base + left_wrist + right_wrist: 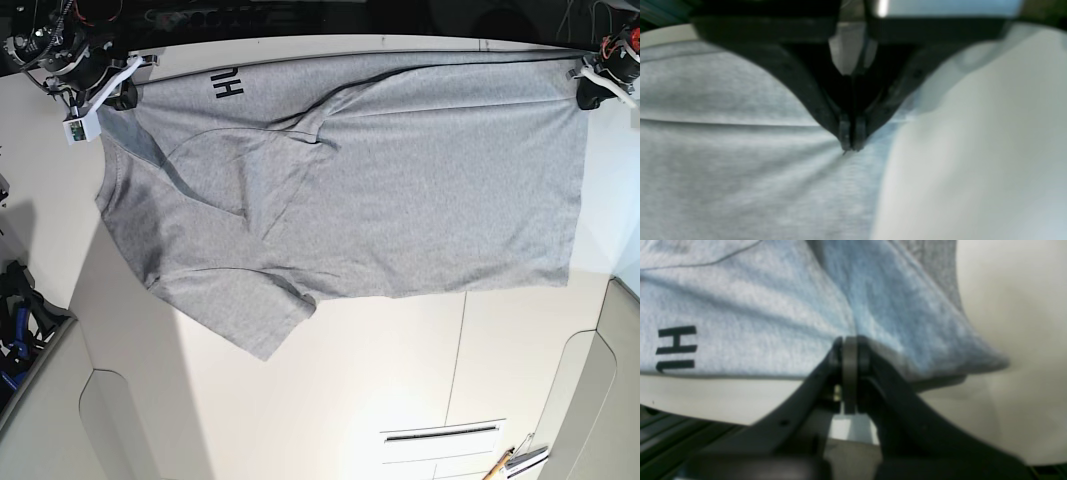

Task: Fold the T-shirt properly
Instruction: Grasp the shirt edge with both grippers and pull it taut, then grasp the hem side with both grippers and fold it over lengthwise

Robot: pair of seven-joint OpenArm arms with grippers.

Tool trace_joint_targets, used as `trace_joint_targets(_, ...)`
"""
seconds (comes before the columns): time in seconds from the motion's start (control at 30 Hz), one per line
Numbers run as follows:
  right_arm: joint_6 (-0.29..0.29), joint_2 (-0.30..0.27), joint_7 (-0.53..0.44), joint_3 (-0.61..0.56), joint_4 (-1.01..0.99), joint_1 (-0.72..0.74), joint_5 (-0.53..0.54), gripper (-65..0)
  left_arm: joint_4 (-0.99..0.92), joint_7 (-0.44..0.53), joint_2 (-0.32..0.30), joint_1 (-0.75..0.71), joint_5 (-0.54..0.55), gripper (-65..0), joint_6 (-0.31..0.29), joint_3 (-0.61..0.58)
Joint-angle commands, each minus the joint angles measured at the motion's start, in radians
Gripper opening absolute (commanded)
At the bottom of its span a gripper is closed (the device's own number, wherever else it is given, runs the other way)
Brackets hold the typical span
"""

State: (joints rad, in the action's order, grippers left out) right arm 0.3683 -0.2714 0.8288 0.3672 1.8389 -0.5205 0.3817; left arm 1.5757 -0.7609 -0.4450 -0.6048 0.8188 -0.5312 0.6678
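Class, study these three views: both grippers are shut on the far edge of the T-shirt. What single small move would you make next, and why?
Probably open both grippers together, letting go of the pinched edge. The left gripper and right gripper are shut on opposite ends of the T-shirt's far edge, which is taut, while the body lies spread on the table.

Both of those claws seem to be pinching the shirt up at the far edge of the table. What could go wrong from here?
Each grip is small: the left gripper and the right gripper pinch only a bit of the T-shirt, so a corner could slip out if pulled.

One sleeve sticks out and cloth is bunched near the lettering, so creases may get folded in.

The held edge lies near the table edge, so released cloth might slide off.
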Motion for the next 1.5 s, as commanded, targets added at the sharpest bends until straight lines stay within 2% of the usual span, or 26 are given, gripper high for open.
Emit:
trace_joint_targets(0.0,-0.005,-0.014,-0.009,0.011,0.035,-0.003,0.004,-65.0,0.034,0.024,-0.018,-0.007,0.023,-65.0,-0.024,0.035)
trace_joint_targets(0.07,-0.005,-0.014,-0.010,0.011,0.078,-0.001,0.004,-65.0,0.077,0.024,-0.018,-0.007,0.071,-65.0,-0.067,0.083)
trace_joint_targets(0.17,-0.005,-0.014,-0.022,0.011,0.166,0.000,0.003,-65.0,0.156,0.021,-0.018,-0.007,0.108,-65.0,-0.068,0.148)
trace_joint_targets(0.2,-0.005,-0.014,-0.024,0.011,0.199,0.010,0.002,-65.0,0.182,0.017,-0.019,-0.007,0.109,-63.0,-0.068,0.165)
trace_joint_targets(0.3,-0.006,-0.013,-0.024,0.011,0.275,0.055,-0.026,-65.0,0.248,0.015,-0.021,-0.007,0.109,-48.9,-0.068,0.196)
trace_joint_targets(0.37,-0.006,-0.014,-0.024,0.011,0.298,0.106,-0.051,-65.0,0.278,0.016,-0.021,-0.007,0.109,-43.7,-0.068,0.199)
trace_joint_targets(0.5,-0.006,-0.014,-0.025,0.011,0.295,0.214,-0.093,-47.9,0.290,0.016,-0.020,-0.007,0.109,-43.4,-0.068,0.198)
trace_joint_targets(0.53,-0.006,-0.013,-0.025,0.011,0.292,0.237,-0.102,-46.0,0.290,0.016,-0.021,-0.007,0.110,-43.4,-0.068,0.198)
trace_joint_targets(0.63,-0.006,-0.014,-0.039,0.011,0.253,0.307,-0.114,-45.6,0.290,0.016,-0.021,-0.007,0.110,-43.4,-0.068,0.198)
trace_joint_targets(0.87,0.005,-0.015,-0.068,0.011,-0.051,0.506,-0.115,-45.3,0.290,0.016,-0.021,-0.007,0.109,-43.4,-0.068,0.198)
trace_joint_targets(1.0,0.045,-0.029,-0.090,0.010,-0.296,0.648,-0.089,-37.1,0.290,0.016,-0.021,-0.007,0.110,-43.2,-0.069,0.198)
trace_joint_targets(1.07,0.060,-0.037,-0.105,0.010,-0.418,0.721,-0.062,-35.9,0.290,0.016,-0.021,-0.007,0.110,-43.2,-0.069,0.198)
trace_joint_targets(1.27,0.126,-0.039,-0.116,-0.006,-0.752,0.916,-0.037,-35.9,0.290,0.016,-0.021,-0.007,0.113,-43.2,-0.069,0.198)
trace_joint_targets(1.47,0.133,-0.039,-0.133,-0.101,-0.967,1.006,-0.056,-35.9,0.290,0.016,-0.021,-0.007,0.113,-43.2,-0.069,0.198)
